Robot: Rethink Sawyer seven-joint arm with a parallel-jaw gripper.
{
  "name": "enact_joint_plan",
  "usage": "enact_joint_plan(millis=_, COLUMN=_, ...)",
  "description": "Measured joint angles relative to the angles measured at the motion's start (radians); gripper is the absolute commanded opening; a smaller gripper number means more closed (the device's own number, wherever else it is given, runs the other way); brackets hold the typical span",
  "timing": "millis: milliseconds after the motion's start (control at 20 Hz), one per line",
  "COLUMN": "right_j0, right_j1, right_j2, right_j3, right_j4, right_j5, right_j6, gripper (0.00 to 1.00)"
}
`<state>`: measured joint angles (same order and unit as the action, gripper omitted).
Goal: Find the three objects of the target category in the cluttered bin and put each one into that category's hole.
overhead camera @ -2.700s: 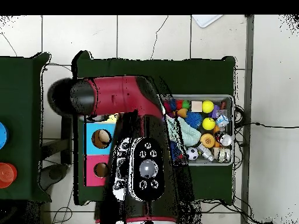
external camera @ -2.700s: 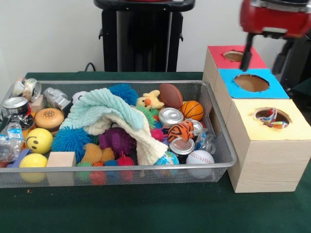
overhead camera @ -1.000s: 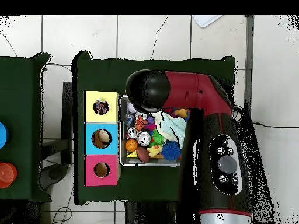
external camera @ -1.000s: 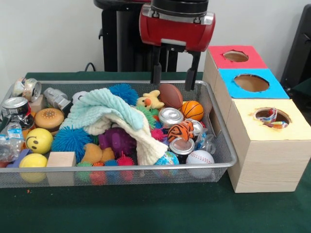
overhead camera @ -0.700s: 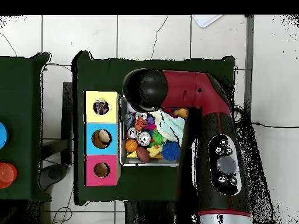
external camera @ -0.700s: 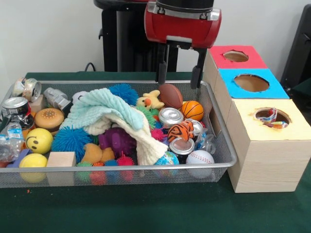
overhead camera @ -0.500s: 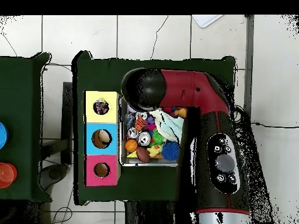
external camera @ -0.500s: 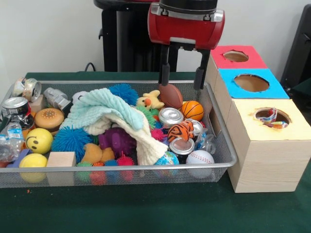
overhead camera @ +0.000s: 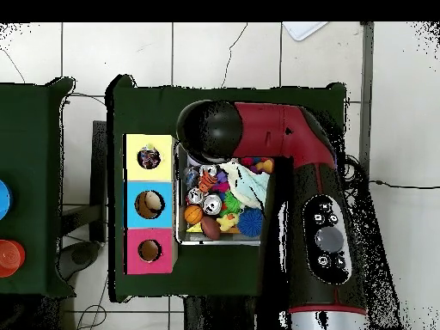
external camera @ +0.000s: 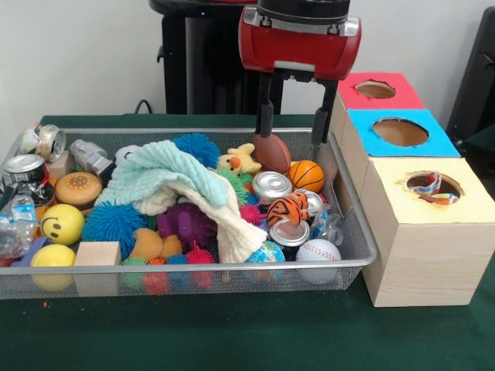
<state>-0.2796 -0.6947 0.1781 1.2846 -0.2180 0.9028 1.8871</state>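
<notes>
The wire-mesh bin (external camera: 193, 268) is full of toys, balls and cans. No polka-dot cloth shows among them. A polka-dot cloth (external camera: 428, 185) lies inside the round hole (external camera: 448, 188) of the yellow-topped box, with a bit showing at the rim. My gripper (external camera: 292, 130) hangs open and empty over the bin's near right corner. In the overhead view the arm (overhead camera: 288, 146) covers the gripper and much of the bin (overhead camera: 182, 239); the yellow box's hole (overhead camera: 149, 158) shows there with something inside.
A fluffy mint-green and cream towel (external camera: 174, 182) lies across the bin's middle. The blue-topped box (external camera: 400, 132) and red-topped box (external camera: 375, 90) stand behind the yellow one, right of the bin. An orange basketball (external camera: 306, 175) and cans (external camera: 271, 185) lie at the bin's right end.
My gripper has moved to the picture's right in the front view, towards the boxes. It stays open and empty. Nothing in the bin has moved.
</notes>
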Motion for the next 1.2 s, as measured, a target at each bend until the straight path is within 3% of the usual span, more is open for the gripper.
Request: enact_joint_plan(millis=1200, right_j0=0.0, right_j1=0.001, right_j2=0.015, right_j3=-0.018, right_j4=-0.015, right_j5=0.0, right_j6=0.0, gripper=1.0)
